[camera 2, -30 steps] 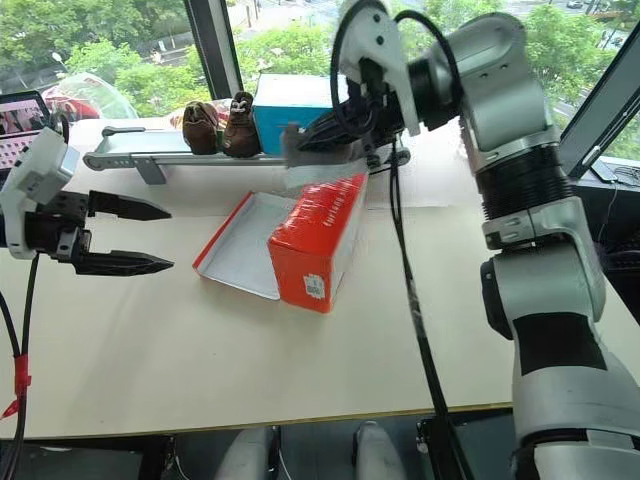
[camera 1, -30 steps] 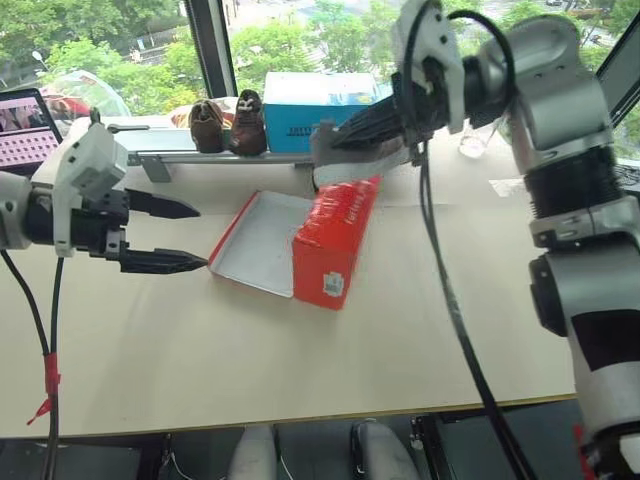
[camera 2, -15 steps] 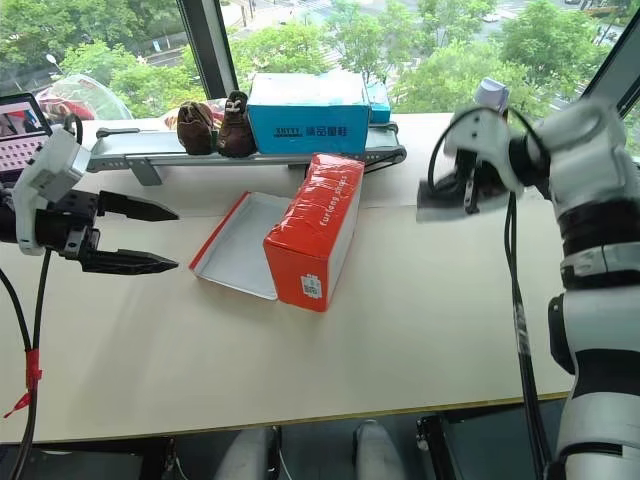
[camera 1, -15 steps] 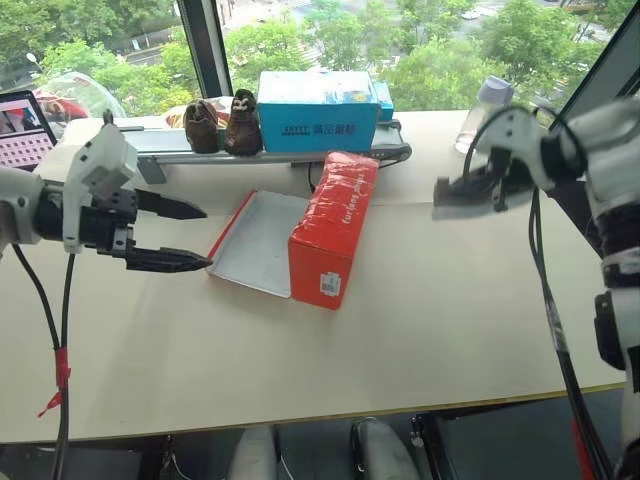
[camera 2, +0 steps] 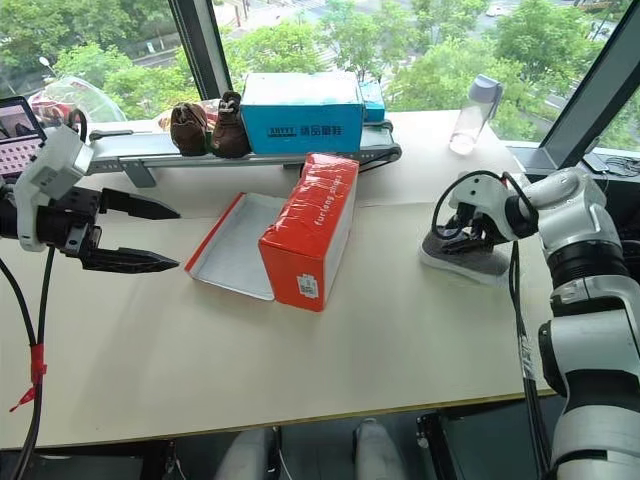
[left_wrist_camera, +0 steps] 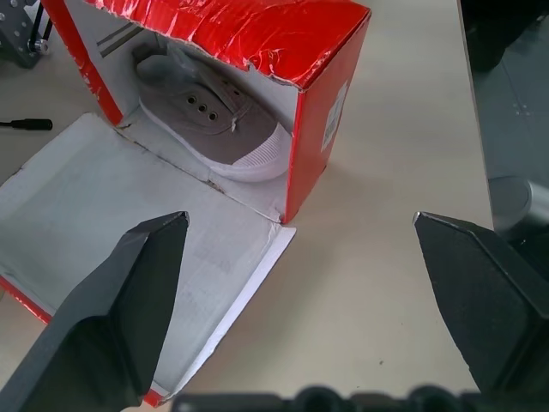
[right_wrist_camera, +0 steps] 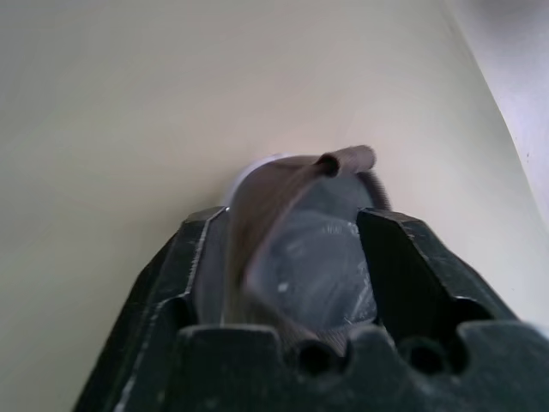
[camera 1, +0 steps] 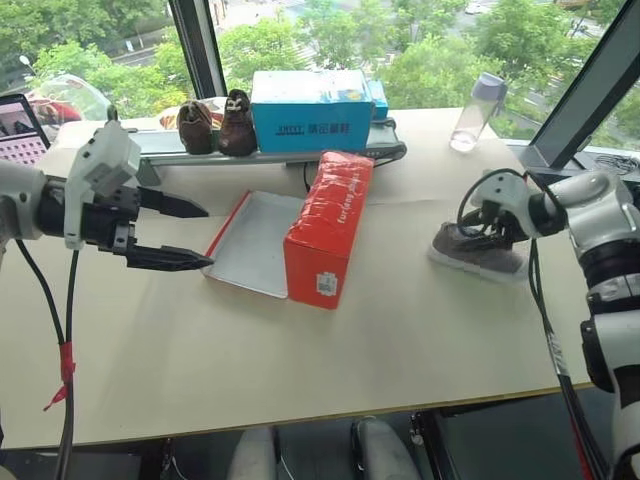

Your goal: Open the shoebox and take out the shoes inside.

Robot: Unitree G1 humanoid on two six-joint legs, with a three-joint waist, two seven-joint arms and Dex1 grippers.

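Observation:
The red shoebox (camera 1: 325, 235) lies on its side mid-table, its lid (camera 1: 255, 240) folded flat toward my left, white inside up. One grey shoe (left_wrist_camera: 214, 129) with a white sole lies inside the box. The other grey shoe (camera 1: 480, 248) rests on the table at the right. My right gripper (camera 1: 478, 222) is at its heel, open, the shoe's collar (right_wrist_camera: 283, 184) loose between the fingers (right_wrist_camera: 197, 257). My left gripper (camera 1: 208, 237) hovers open just left of the lid, holding nothing.
A blue box (camera 1: 312, 110) and two small brown shoes (camera 1: 215, 125) stand on a metal rail at the back. A clear bottle (camera 1: 470, 112) stands back right, a laptop screen (camera 1: 18, 130) far left. The table's front edge (camera 1: 350, 415) is near me.
My right arm swung the grey shoe from above the box out to the right and down onto the table, then its jaws parted. The left gripper stayed put.

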